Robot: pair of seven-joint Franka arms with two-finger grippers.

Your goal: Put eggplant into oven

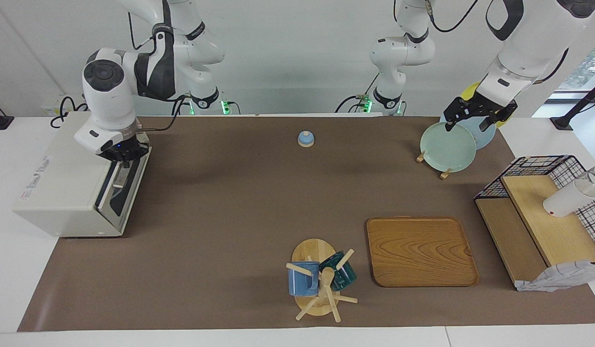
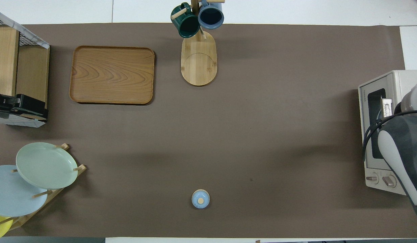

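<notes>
Oven (image 1: 66, 193) door seen shut.
R gripper (image 1: 125, 161) clenched at door's top edge; L gripper (image 1: 472, 119) spread wide beside plate rack (image 1: 442, 166), nothing held.

table (image 1: 230, 202): brown mat | on it: oven (image 1: 71, 183) | tray (image 1: 420, 250) | mug rack (image 1: 319, 284)
</notes>
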